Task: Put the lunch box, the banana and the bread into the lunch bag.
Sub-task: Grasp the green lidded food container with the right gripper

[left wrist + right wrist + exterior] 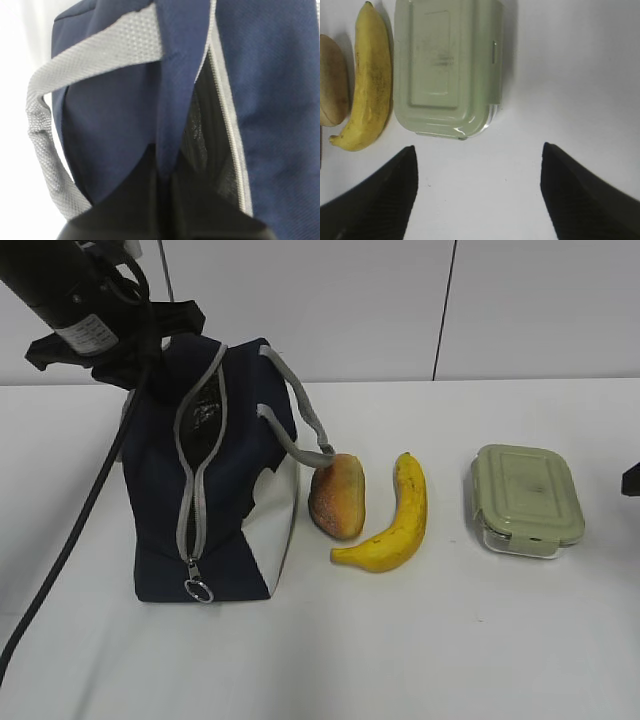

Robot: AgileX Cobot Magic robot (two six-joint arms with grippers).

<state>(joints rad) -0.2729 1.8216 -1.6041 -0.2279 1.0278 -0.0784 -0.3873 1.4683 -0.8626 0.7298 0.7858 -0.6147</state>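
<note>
Navy fabric: the lunch bag (215, 480) stands on the white surface (450, 640) at the left of the exterior view, its grey zipper partly undone so a dark slit shows along the top.
Zipper pull: a metal ring (199, 591) hangs at the near, lower end of the bag.
Handles: one grey strap (300, 425) droops off the bag's right side, and its end touches the bread.
Bread: the bread (338, 496), golden-brown, lies just beside the bag on its right.
Banana: the banana (393, 520) lies just right of the bread, curved, its stem end toward the near edge.
Lunch box: the lunch box (526, 500) sits well apart to the right, its sage-green lid on.
Left end effector: the left end effector (165, 200) is at the far top end of the bag; in the left wrist view its dark fingers (130, 195) are closed onto a fold of navy fabric beside the zipper opening.
Right end effector: the right end effector (479, 190) hangs above bare surface near the lunch box, its two dark fingers (385, 200) wide apart and holding nothing.
Right wrist view: lunch box, banana and a sliver of bread line up side by side.
</note>
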